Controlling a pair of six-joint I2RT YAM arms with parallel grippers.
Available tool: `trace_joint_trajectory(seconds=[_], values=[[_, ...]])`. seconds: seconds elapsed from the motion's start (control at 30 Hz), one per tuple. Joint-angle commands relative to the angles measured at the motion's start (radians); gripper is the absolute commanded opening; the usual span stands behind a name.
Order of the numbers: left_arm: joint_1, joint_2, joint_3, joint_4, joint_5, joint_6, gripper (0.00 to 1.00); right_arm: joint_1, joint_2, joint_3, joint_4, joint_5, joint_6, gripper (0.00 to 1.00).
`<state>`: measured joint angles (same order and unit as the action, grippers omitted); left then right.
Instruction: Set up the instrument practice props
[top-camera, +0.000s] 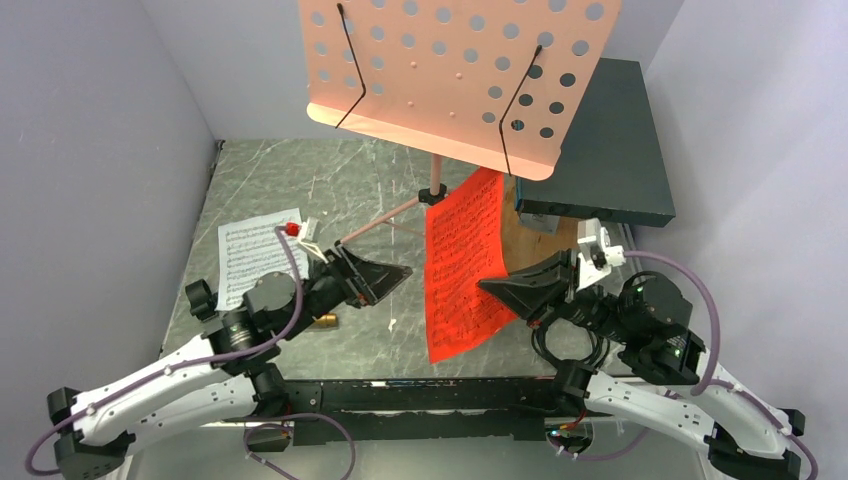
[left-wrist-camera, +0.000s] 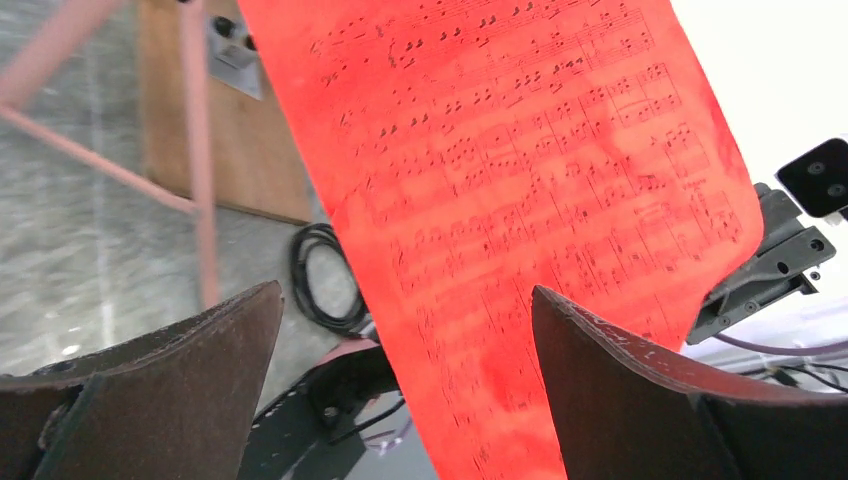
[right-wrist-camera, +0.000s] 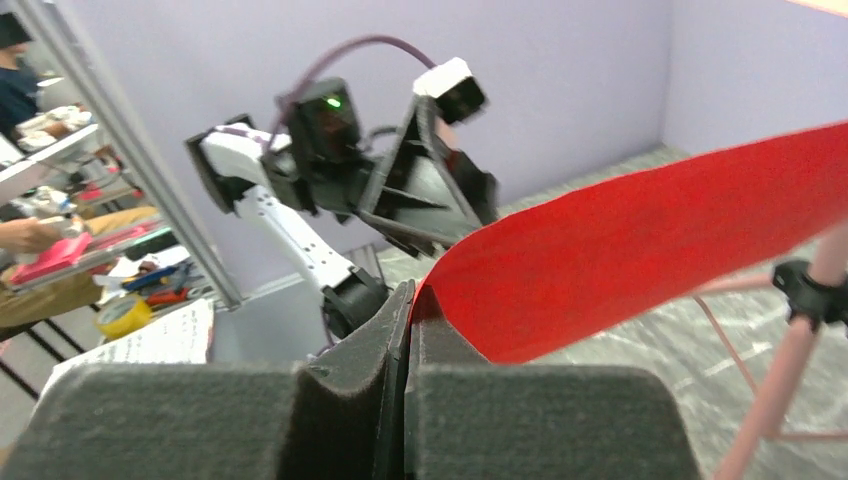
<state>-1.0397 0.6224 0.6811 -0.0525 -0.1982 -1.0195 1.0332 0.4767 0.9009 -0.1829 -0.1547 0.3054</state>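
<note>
The pink perforated music stand (top-camera: 450, 70) stands at the back, its tripod legs (top-camera: 385, 218) on the table. My right gripper (top-camera: 495, 289) is shut on the right edge of the red music sheet (top-camera: 462, 265) and holds it up off the table; the pinch shows in the right wrist view (right-wrist-camera: 410, 300). My left gripper (top-camera: 397, 275) is open and empty, left of the red sheet, which fills the left wrist view (left-wrist-camera: 520, 200). The white music sheet (top-camera: 258, 255) lies flat at the left. A gold microphone (top-camera: 325, 321) peeks out under my left arm. The mic stand is out of view.
A dark teal box (top-camera: 605, 145) sits on a wooden board (top-camera: 530, 240) at the back right. A black cable coil (left-wrist-camera: 320, 275) lies by the board. Grey walls close in both sides.
</note>
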Motion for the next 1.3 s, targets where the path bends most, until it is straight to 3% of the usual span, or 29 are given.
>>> trace_joint_trajectory(seconds=[0.0,0.3,0.4,0.53,0.77,0.87,0.93,1.07,1.13,1.27], values=[[0.003,0.114,-0.035,0.330,0.133,-0.130,1.00,0.003,0.009,0.058,0.124,-0.149,-0.018,0.00],[0.040,0.303,-0.127,0.739,0.340,-0.322,0.99,0.004,-0.022,0.067,0.100,-0.173,-0.039,0.00],[0.061,0.369,-0.151,0.944,0.397,-0.375,0.99,0.004,-0.052,0.035,0.094,-0.163,-0.036,0.00],[0.087,0.443,-0.175,1.178,0.430,-0.400,0.91,0.004,-0.082,-0.001,0.075,-0.167,-0.021,0.00],[0.128,0.523,-0.184,1.314,0.445,-0.416,0.58,0.004,-0.106,-0.030,0.051,-0.192,0.001,0.00],[0.165,0.525,-0.203,1.373,0.477,-0.381,0.36,0.004,-0.107,-0.035,0.030,-0.179,0.002,0.00],[0.179,0.500,-0.200,1.333,0.521,-0.329,0.25,0.004,-0.097,-0.033,-0.001,-0.178,-0.001,0.00],[0.193,0.376,-0.154,1.066,0.556,-0.172,0.07,0.004,-0.058,-0.022,-0.091,-0.127,0.005,0.17],[0.196,0.289,-0.098,0.839,0.558,-0.042,0.00,0.004,-0.036,-0.020,-0.130,-0.109,0.006,0.29],[0.197,0.151,0.087,0.320,0.590,0.305,0.00,0.004,-0.009,-0.030,-0.185,0.000,0.026,0.60]])
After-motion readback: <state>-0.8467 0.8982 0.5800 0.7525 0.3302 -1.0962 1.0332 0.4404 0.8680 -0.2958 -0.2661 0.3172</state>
